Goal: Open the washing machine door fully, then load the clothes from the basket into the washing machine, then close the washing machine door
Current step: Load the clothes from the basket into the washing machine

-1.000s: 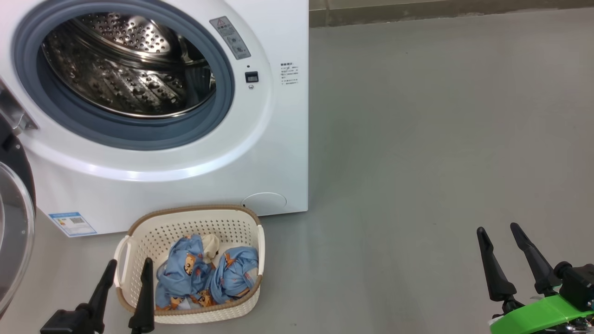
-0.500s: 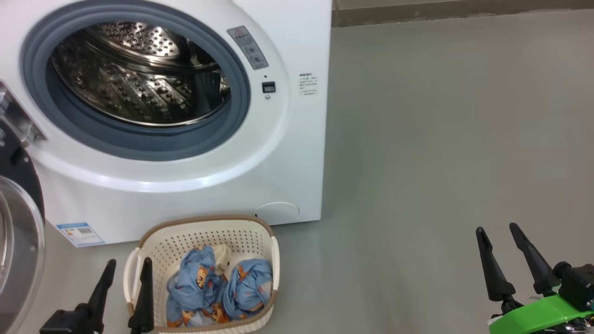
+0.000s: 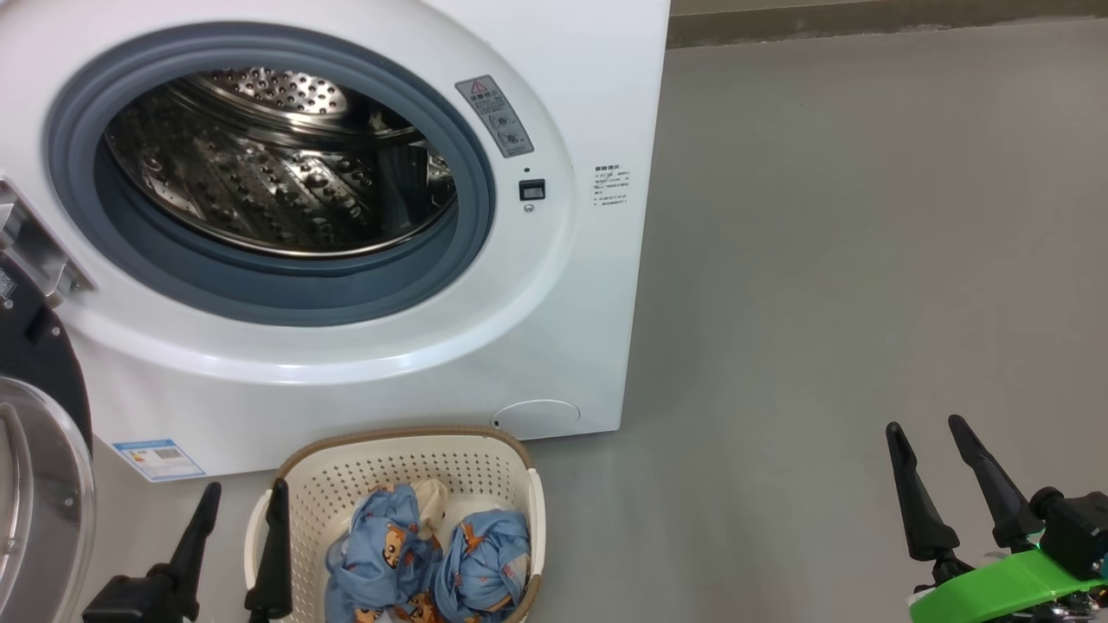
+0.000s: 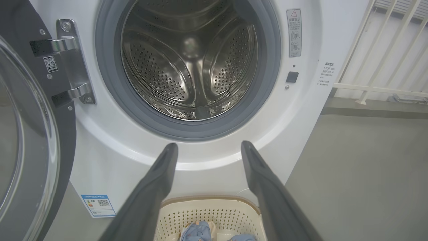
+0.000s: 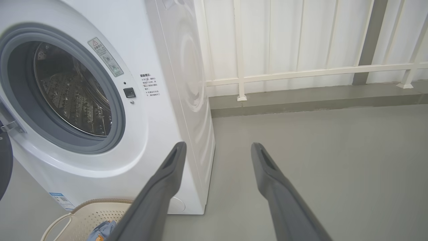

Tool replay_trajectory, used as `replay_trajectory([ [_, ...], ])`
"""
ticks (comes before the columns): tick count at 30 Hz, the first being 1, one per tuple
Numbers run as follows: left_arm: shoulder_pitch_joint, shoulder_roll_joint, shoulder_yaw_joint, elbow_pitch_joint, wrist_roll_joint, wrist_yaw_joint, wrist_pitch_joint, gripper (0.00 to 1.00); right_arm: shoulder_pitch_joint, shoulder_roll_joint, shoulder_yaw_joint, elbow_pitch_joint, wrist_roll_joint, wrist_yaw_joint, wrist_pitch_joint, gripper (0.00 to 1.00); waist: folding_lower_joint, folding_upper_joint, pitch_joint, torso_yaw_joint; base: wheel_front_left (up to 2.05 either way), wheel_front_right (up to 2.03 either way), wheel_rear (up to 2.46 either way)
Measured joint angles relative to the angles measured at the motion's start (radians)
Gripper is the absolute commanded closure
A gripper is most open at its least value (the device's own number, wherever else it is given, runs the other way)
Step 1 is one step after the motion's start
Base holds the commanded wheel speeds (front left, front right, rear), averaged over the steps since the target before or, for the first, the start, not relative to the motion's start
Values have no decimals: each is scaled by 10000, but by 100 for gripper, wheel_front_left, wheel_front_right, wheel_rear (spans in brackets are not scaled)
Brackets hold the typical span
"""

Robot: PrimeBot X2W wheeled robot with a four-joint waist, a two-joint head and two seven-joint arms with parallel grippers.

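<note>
The white washing machine [image 3: 571, 104] stands open, its steel drum [image 3: 277, 173] bare inside a grey gasket. Its black glass-windowed door [image 3: 39, 484] hangs swung out at the far left and also shows as the door [image 4: 30, 134] in the left wrist view. In front sits the cream basket [image 3: 389, 459] holding two light blue clothes bundles [image 3: 433, 562]. My left gripper [image 3: 245, 497] is open, just left of the basket's near corner, one finger over its left handle. My right gripper [image 3: 926, 426] is open over bare floor far to the right.
Grey floor [image 3: 848, 260] stretches to the right of the machine. A white railing [image 5: 301, 72] on a low kerb runs behind it. A blue label sticker [image 3: 160, 457] sits at the machine's lower left corner.
The whole head picture has shifted: machine and basket now sit further right and lower, so the camera has moved. Both grippers keep their places in view and stay open.
</note>
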Motion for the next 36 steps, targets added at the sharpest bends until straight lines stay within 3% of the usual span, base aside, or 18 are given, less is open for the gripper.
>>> replay_trajectory([
  [17, -532, -307, -242, 1680, 94, 0, 2, 0, -332, 56, 54, -144, 2, 0, 0, 0, 0, 0, 630, -30, 0, 0, 0],
  [36, -4353, -454, -407, 6381, 876, 215, 4, 0, -2057, 150, 290, -548, 48, 0, -2, 0, 1, 0, 3009, -211, 0, 0, 0],
])
